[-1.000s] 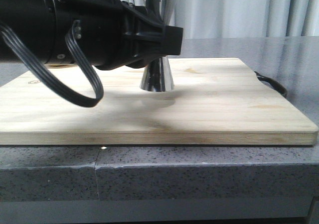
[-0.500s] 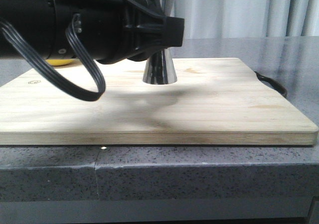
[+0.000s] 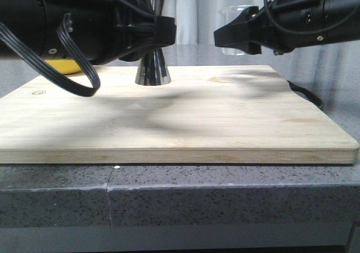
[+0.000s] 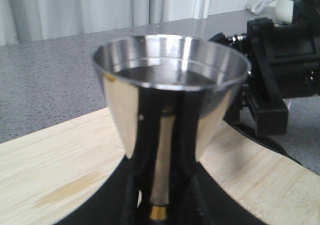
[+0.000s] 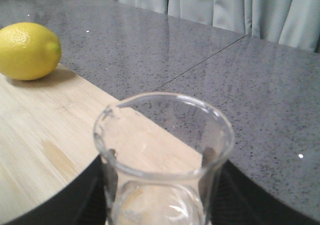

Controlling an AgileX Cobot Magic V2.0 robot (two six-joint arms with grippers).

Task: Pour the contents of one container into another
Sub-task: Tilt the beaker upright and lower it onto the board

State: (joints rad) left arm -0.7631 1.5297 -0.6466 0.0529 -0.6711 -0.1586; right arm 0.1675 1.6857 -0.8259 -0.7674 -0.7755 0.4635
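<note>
Beaker of small clear glass [image 5: 162,170] sits upright in the right gripper [image 3: 243,36], jaws closed round its body, raised at 2 o'clock over the pale wooden board [image 3: 225,118]. Left gripper [image 3: 152,34] jaws clamp the tall steel hourglass jigger [image 4: 170,110] at its waist, at 11 o'clock. Both vessels are held and well apart; tipping is over. A yellow lemon [image 5: 27,50] lies at the board's edge.

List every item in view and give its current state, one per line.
Steel jigger: upright, gripped at its waist by the left gripper, some liquid in its top cup.
Glass beaker: upright, held by the right gripper, looks empty.
Lemon: resting at the board's edge, untouched.
Wooden board: flat on the counter.
</note>
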